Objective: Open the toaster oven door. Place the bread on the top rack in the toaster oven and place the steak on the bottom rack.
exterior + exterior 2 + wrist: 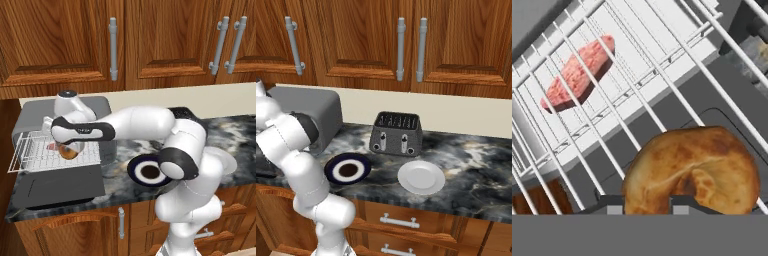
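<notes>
1. Left base view: the toaster oven (35, 112) is sitting at the far left of the surface (130, 150), against the wall, with room in front for its door to drop.
2. The toaster oven door (57, 187) is lying folded down flat toward the surface edge, so the opening step looks done and both shelves are reachable from above and in front.
3. The top rack (30, 145) is standing pulled forward over the door, probably so the bun can be lowered onto it without reaching deep inside.
4. The bottom rack (619, 70) is showing through the upper wires in the hand view; the steak (577, 72) is lying on it, so that half seems finished.
5. The hand (69, 148) is hovering right at the top rack, pinching the bread (692, 170) between its fingers, bun hanging just at the wires. My reading: release comes next.
6. A dark plate (347, 169), a white plate (421, 176) and a grey toaster (396, 134) are resting aside, out of the way.
</notes>
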